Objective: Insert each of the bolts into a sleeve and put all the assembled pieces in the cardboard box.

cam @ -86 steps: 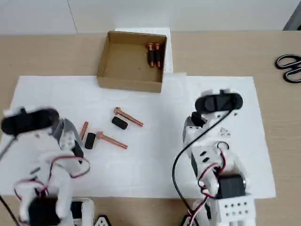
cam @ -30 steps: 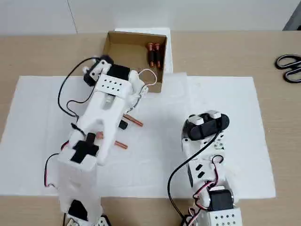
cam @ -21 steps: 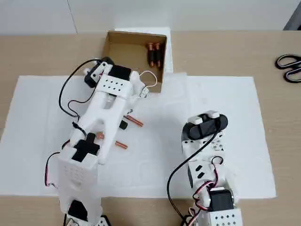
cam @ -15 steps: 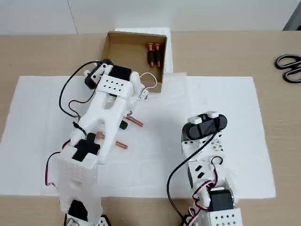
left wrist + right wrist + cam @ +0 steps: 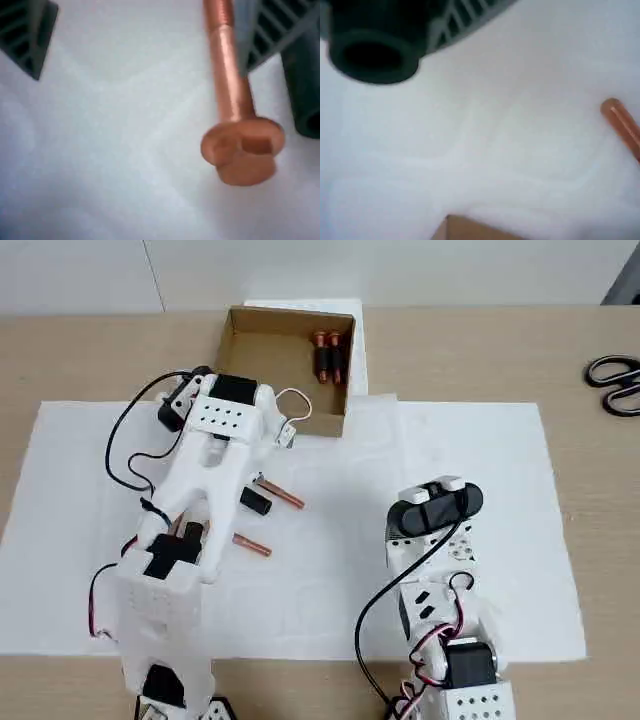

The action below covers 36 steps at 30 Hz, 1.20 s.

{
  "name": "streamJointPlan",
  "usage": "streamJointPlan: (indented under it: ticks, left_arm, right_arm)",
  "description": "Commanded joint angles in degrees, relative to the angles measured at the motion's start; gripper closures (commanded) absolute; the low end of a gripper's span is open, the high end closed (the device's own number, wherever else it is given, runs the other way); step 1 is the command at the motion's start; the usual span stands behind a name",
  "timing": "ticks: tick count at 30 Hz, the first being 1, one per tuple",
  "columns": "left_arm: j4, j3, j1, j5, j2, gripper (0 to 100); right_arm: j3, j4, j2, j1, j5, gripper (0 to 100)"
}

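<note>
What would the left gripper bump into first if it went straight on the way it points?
Probably the copper bolt lying on the white paper. It sits between the open fingers of the left gripper, close to one finger, though depth is hard to judge.

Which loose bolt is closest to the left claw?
The bolt beside the black sleeve. It lies between the left claw's fingers; the other bolt lies further off.
</note>
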Motion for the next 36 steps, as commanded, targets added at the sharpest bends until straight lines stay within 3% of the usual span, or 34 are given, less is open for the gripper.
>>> streamJointPlan:
  ticks: [1, 15, 28, 31, 34, 36]
  left_arm:
    - [0.4, -0.9, -0.2, 0.4, -0.4, 76]
    - [-3.3, 3.7, -0.6, 2.5, 0.0, 76]
    - [-4.5, 3.3, -0.6, 2.7, 10.7, 76]
    - [-4.4, 2.7, -0.6, 2.7, 10.4, 82]
    - [-2.9, -0.2, -0.7, 2.6, 10.4, 97]
    - [-2.0, -2.4, -0.4, 2.6, 10.5, 98]
  right_arm:
    - [0.4, 0.0, -0.9, 0.4, 0.0, 99.5]
    - [0.4, 0.1, -0.9, 0.4, 0.0, 99.5]
    - [0.4, 0.4, -0.9, 0.4, 0.0, 99.5]
    - [0.4, 0.4, -0.9, 0.4, 0.0, 99.5]
    - [0.4, 0.4, -0.9, 0.4, 0.0, 99.5]
    - [0.4, 0.4, -0.9, 0.4, 0.0, 99.5]
